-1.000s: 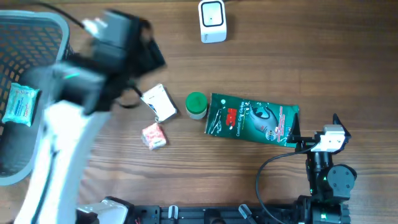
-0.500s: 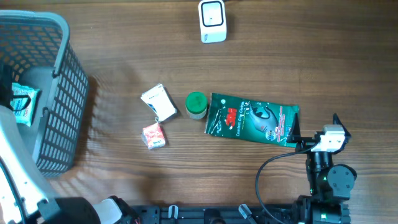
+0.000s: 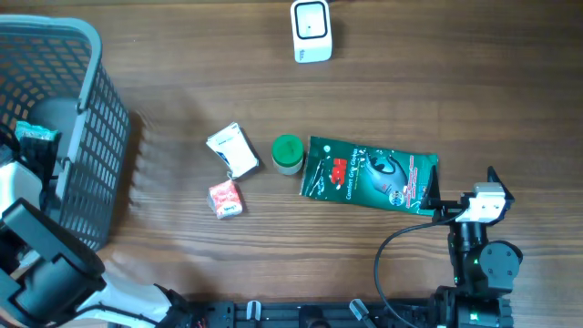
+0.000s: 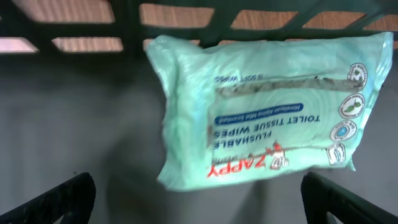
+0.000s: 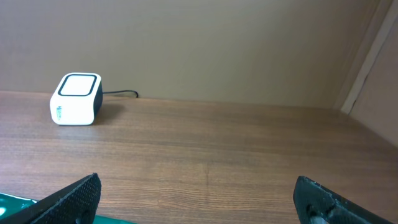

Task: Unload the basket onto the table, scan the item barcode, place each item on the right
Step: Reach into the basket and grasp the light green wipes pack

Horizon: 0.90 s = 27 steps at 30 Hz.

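Note:
A pale green pack of toilet tissue wipes (image 4: 267, 106) lies on the floor of the grey basket (image 3: 91, 109); from overhead only its corner (image 3: 36, 134) shows. My left gripper (image 4: 199, 202) hangs open just in front of the pack, not touching it. The white barcode scanner (image 3: 311, 30) stands at the table's far edge, and is also seen in the right wrist view (image 5: 76, 98). My right gripper (image 5: 202, 199) is open and empty at the near right, by the end of a green glove packet (image 3: 369, 173).
A green-lidded jar (image 3: 288, 155), a white carton (image 3: 232, 150) and a small red-and-white packet (image 3: 225, 198) lie mid-table. The basket's mesh walls surround the left gripper. Bare wood lies between the items and the scanner.
The left arm has swung from above the table's left middle back to the near left, its gripper now down in the basket over the wipes. The right arm has not moved.

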Available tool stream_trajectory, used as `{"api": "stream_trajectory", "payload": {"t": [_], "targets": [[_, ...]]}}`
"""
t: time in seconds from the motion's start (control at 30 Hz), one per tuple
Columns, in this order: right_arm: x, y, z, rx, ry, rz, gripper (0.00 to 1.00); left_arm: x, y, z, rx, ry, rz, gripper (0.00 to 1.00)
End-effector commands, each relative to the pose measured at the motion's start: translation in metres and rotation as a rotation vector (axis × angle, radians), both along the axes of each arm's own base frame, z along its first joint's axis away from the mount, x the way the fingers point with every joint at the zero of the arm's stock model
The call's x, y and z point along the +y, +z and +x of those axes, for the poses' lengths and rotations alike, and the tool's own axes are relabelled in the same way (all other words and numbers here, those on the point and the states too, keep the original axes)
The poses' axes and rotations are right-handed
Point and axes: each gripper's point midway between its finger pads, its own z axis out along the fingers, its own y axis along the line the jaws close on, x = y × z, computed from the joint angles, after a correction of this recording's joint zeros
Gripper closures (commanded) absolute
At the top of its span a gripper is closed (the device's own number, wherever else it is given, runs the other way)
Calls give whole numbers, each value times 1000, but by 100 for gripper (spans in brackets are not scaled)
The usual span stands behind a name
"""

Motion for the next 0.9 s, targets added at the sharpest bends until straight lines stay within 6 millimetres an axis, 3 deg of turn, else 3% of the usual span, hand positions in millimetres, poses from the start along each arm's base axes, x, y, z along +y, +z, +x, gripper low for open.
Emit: {"api": "stream_trajectory", "payload": {"t": [0.0, 0.13, 0.37, 0.43, 0.5, 0.53, 0.63, 0.67, 0.8, 0.87], "targets": [[-1, 2, 0, -9, -8, 12, 0, 5, -3, 7, -1, -62, 28, 0], [-1, 2, 0, -9, -8, 12, 0, 14, 3, 17, -41, -62, 69, 0], [-1, 2, 0, -9, -8, 12, 0, 16, -17, 20, -13, -91, 68, 0], [-1, 2, 0, -9, -8, 12, 0, 16, -17, 20, -11, -93, 68, 13], [-1, 2, 0, -9, -8, 12, 0, 16, -14, 20, -19, -91, 70, 36], [-1, 2, 0, -9, -8, 12, 0, 18, -5, 22, -39, -84, 81, 54], [-1, 2, 0, -9, -8, 12, 0, 21, 33, 26, -97, -80, 141, 89], [-1, 2, 0, -9, -8, 12, 0, 22, 49, 26, -122, -80, 166, 96], [-1, 2, 0, -9, -8, 12, 0, 19, 125, 23, -241, -72, 284, 96], [-1, 2, 0, -9, -8, 12, 0, 8, 165, 12, -338, -9, 295, 96]]}}
